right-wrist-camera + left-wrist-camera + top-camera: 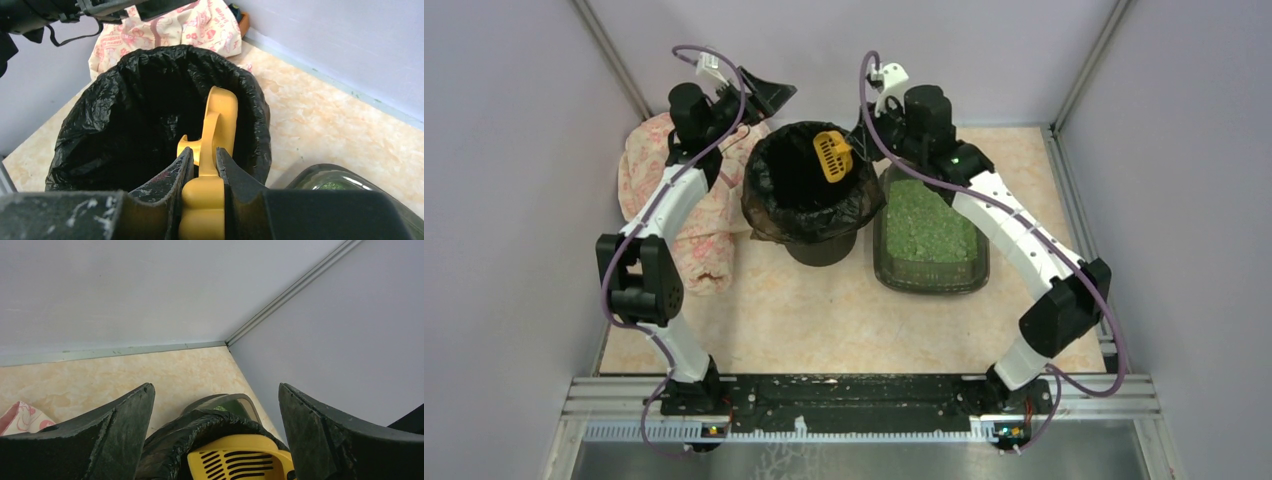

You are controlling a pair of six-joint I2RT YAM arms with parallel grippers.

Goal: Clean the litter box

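Observation:
The litter box (929, 235), a dark grey-green tray of green granules, lies right of the black-bagged bin (809, 190). Its corner shows in the left wrist view (235, 402) and the right wrist view (345, 182). My right gripper (864, 140) is shut on the handle of the yellow slotted scoop (832, 155) and holds it turned on edge over the bin's opening (217, 125). My left gripper (759, 95) is open and empty, raised behind the bin's far left rim. The scoop's slotted head shows between its fingers (245, 460).
A pink patterned cloth (689, 215) lies left of the bin, under the left arm. Grey walls close in the back and both sides. The metal rail (854, 395) runs along the near edge.

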